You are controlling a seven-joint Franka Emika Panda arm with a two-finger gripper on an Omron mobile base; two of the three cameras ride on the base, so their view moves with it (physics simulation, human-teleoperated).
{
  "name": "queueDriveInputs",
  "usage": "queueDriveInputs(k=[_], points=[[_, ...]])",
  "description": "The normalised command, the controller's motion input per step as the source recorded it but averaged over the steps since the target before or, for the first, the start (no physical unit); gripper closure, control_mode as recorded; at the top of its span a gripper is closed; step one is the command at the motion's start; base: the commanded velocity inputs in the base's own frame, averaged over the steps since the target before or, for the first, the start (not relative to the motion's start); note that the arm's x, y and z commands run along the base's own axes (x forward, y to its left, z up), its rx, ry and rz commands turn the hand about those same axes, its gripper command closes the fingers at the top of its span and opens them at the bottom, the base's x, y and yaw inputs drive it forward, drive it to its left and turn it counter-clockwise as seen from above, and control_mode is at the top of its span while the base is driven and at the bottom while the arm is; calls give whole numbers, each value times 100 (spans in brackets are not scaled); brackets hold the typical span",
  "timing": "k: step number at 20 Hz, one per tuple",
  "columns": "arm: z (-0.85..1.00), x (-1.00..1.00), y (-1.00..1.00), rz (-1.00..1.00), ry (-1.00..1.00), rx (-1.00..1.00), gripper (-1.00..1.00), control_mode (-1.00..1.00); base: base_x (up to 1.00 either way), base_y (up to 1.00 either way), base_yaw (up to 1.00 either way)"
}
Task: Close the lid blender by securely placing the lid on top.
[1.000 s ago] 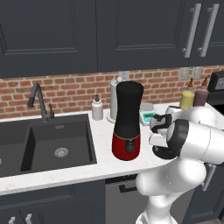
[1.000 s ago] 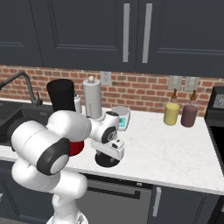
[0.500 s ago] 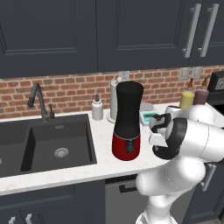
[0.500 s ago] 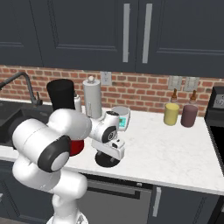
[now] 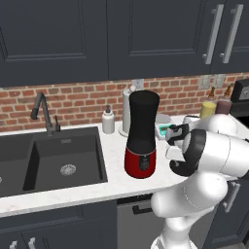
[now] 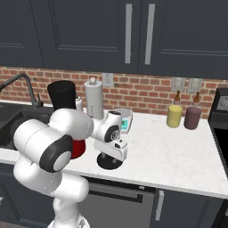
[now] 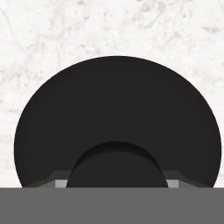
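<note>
White marble counter (image 6: 178,153), flat round matte-black lid (image 7: 117,118) under gripper (image 6: 112,153), grip indiscernible.

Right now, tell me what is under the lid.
The lid lies flat on the white marble counter, with the gripper right above it. The patch of counter directly beneath it is covered.

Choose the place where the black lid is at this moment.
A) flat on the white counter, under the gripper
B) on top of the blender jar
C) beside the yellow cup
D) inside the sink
A: the lid lies flat on the marble counter directly below the gripper, while the blender stands apart with its mouth uncovered.
</note>
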Motion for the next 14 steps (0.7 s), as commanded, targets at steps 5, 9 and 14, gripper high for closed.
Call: queueDriveInputs(k=[5,9,14], points=[[42,-2,0,0,-8,0,100,-100,0,0,0],[67,-23,0,0,-14,0,100,-100,0,0,0],[86,-49,0,0,-11,0,100,-100,0,0,0]])
